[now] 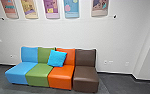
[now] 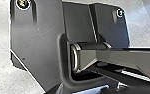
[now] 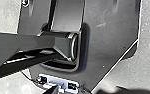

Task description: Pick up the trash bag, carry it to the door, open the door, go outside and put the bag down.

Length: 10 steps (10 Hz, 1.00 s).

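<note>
At 11 to 12 o'clock from the robot, blue (image 1: 21, 70), green (image 1: 38, 73), orange (image 1: 61, 75) and brown (image 1: 86, 76) armless chairs stand before a pale wall (image 1: 53, 32). Driving on that way would likely end in a bump, most likely against the brown chair if a turn were cut short. At about 1 o'clock, the jutting wall section (image 1: 148, 52) could catch a shoulder or a swinging load on too tight a turn. A nudged chair might also tip the loose blue cushion (image 1: 57, 58), propped against the green and orange backs. Whether the left hand or right hand is released, clenched or grasping anything cannot be told, nor where the trash bag is. At 11 to 1 o'clock, high on the wall, 5 posters (image 1: 71, 8) carry coloured artwork; any lettering or brand is unreadable.
</note>
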Motion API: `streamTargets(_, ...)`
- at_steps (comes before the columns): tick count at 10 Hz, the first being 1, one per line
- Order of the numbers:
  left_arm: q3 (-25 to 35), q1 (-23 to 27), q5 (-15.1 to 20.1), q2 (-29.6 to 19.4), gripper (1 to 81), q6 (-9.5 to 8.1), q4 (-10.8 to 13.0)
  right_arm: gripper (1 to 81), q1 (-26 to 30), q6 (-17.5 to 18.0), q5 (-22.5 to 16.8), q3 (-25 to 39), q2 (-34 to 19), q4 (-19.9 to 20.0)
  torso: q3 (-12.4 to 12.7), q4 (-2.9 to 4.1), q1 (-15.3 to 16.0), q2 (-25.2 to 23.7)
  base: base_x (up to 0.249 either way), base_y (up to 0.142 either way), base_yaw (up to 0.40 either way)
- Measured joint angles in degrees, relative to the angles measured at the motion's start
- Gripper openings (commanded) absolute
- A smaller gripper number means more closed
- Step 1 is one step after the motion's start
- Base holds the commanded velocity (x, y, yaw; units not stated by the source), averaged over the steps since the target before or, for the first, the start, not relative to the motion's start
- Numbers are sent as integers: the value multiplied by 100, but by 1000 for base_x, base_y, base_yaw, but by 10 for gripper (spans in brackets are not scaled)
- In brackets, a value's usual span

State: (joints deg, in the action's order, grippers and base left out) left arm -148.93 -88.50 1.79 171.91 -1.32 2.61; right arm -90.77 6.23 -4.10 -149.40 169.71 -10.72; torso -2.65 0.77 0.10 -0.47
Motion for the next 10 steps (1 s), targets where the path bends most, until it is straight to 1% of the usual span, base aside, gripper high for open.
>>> streamTargets(2,20,-16,5,-52,811,-24,0,811,-22,0,-11,52,-49,0,0,0,-2,0,0,0,0)
streamTargets(4,95,-13,-1,-261,811,-26,-50,811,-18,0,-22,293,-204,0,0,0,-2,0,0,0,0)
streamTargets(6,480,-11,0,-534,811,-28,-88,811,-13,0,-39,736,-438,2,0,0,-2,0,0,0,0)
streamTargets(8,1097,5,0,-863,811,-28,-93,811,12,0,-48,1202,-722,5,0,0,-2,0,0,0,0)
streamTargets(10,1318,2,-1,-1254,811,-30,-101,811,15,0,-52,1764,-1091,11,0,0,19,-37,0,0,0)
